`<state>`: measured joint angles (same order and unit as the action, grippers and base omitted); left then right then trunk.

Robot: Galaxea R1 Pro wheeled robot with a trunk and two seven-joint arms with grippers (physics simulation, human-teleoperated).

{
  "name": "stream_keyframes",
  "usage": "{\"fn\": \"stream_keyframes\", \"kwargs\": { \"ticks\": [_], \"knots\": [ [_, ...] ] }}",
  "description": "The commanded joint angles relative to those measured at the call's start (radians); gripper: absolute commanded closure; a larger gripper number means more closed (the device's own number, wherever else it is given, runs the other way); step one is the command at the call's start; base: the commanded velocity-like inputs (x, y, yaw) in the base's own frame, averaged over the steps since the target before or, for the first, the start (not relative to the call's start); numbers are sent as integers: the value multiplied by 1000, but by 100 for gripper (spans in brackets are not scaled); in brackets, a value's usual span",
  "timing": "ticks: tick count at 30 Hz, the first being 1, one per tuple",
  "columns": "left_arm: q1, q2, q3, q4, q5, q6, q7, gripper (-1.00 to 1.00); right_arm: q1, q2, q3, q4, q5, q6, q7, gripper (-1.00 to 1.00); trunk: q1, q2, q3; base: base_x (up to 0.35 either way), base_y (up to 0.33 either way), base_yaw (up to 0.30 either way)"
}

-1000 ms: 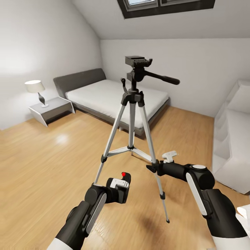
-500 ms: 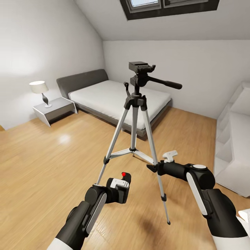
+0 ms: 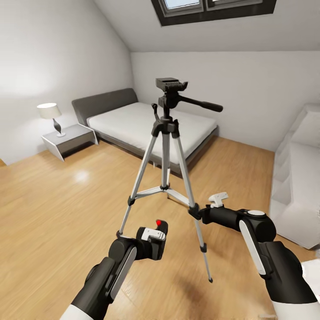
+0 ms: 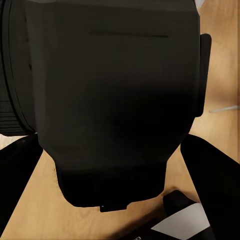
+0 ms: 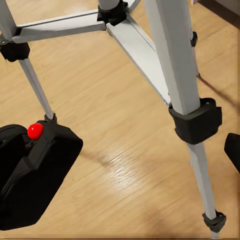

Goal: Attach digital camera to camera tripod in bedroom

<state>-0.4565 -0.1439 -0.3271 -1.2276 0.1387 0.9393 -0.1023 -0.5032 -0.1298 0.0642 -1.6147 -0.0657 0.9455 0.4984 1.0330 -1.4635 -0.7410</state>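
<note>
Gripped in the left claw (image 3: 151, 242), the small black boxy digital camera (image 3: 153, 234) with its bright red round button on top sits low in the head view, just beside the near-left leg of the tall camera tripod (image 3: 166, 146) with silver telescoping legs and black joints; the left wrist view shows the camera's dark body (image 4: 115, 100) close up between the black fingers (image 4: 210, 180). Right claw (image 3: 198, 212) reaches to the tripod's near-right leg at its black joint; whether its jaws are spread or closed on the leg cannot be told. From the right wrist view, the silver legs (image 5: 175, 65) stand on the light wood floor (image 5: 120, 150) with the camera (image 5: 35, 170) nearby. Behind the tripod lie a low grey bed with a white mattress (image 3: 146, 126), a white nightstand (image 3: 69, 140) and a lamp (image 3: 51, 113).
</note>
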Motion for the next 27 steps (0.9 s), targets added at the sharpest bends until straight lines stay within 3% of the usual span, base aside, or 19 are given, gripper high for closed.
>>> {"fn": "stream_keyframes", "kwargs": {
  "ticks": [1, 4, 12, 18, 23, 27],
  "knots": [
    [-1, 0, 0, -1, 5, 5, 1, 100, -1, -1, 1, -1, -6, 6, -3, -100, 0, -1, -1, -116, -133, 0],
    [-1, 0, 1, -3, 5, 5, 2, 100, 0, -1, 1, -1, -6, 6, -3, -100, 0, -1, -1, -75, -86, 0],
    [-1, 0, 1, -13, 7, 10, 2, 100, 0, -1, 2, -1, -6, 6, -3, -100, -31, 55, 24, -29, -34, 13],
    [-1, 0, 2, -25, 7, 36, 2, 100, 1, -1, 2, -1, -6, 6, -3, -100, -54, 97, 43, -5, -6, 189],
    [-1, 5, 2, -100, 8, 96, -2, 100, 1, -1, 3, -1, -6, 6, -3, -100, -73, 132, 59, -2, -2, 192],
    [-1, 10, 1, -135, 10, 108, -3, 100, 2, 0, 3, -1, -6, 6, -3, -100, -88, 160, 71, -1, -1, 85]
  ]
}}
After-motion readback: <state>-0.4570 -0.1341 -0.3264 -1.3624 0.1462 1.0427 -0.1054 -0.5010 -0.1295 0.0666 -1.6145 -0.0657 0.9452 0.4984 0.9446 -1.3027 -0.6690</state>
